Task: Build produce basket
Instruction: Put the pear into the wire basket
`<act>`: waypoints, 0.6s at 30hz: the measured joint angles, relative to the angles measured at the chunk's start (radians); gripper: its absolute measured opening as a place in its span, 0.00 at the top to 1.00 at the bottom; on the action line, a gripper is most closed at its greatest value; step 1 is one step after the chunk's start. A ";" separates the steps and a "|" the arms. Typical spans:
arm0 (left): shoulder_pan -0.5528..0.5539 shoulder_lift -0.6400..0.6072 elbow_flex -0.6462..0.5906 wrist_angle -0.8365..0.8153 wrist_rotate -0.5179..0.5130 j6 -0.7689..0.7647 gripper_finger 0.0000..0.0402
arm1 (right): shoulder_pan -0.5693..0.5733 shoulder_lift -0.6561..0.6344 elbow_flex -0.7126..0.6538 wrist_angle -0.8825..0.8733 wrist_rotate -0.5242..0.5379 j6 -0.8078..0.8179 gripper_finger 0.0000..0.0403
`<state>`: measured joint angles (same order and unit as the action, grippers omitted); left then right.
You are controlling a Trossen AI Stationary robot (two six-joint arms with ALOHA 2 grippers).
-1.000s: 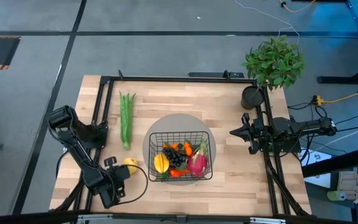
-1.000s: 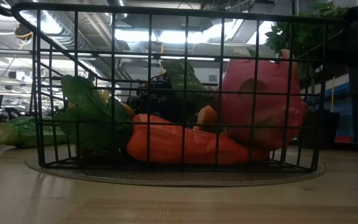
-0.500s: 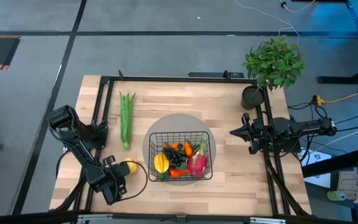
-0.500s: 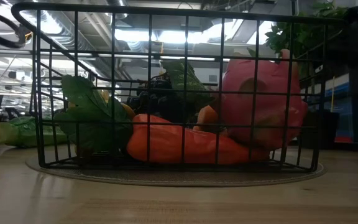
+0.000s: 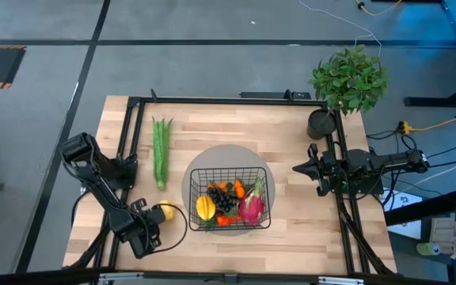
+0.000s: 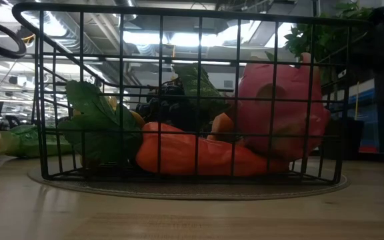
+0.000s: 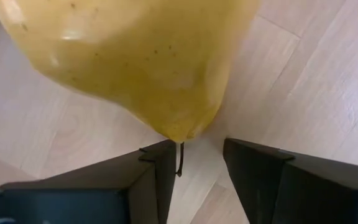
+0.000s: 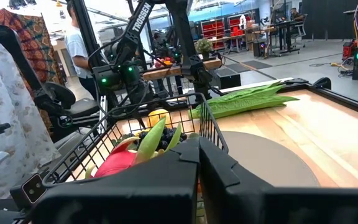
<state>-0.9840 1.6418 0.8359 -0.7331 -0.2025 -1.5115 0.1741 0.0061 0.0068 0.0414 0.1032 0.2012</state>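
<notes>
High view: my left gripper (image 5: 155,216) has lowered slightly; yellow pear (image 5: 165,211) sits just left of the basket (image 5: 228,199). Left wrist view: fingers apart around the pear's tip, narrowing, no grip yet. Right wrist view: right gripper (image 8: 197,163) pressed together, idle.

Robotics lab or workshop — concrete floor (image 5: 212,71), exposed ceiling ducts (image 6: 179,27), distant workbenches (image 8: 253,40), loose cables (image 5: 418,125)
</notes>
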 joint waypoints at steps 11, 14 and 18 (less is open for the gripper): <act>0.000 0.002 -0.002 0.002 0.004 -0.023 0.99 | 0.000 0.000 0.000 0.000 0.000 0.000 0.99; 0.000 0.002 0.006 -0.001 0.007 -0.031 1.00 | 0.000 0.000 0.000 0.000 0.000 0.000 0.99; 0.001 0.005 0.057 -0.072 0.021 -0.031 1.00 | 0.000 0.000 0.000 0.000 0.000 0.000 0.99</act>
<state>-0.9826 1.6466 0.8933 -0.8049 -0.1815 -1.5423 0.1741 0.0063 0.0071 0.0414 0.1032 0.2012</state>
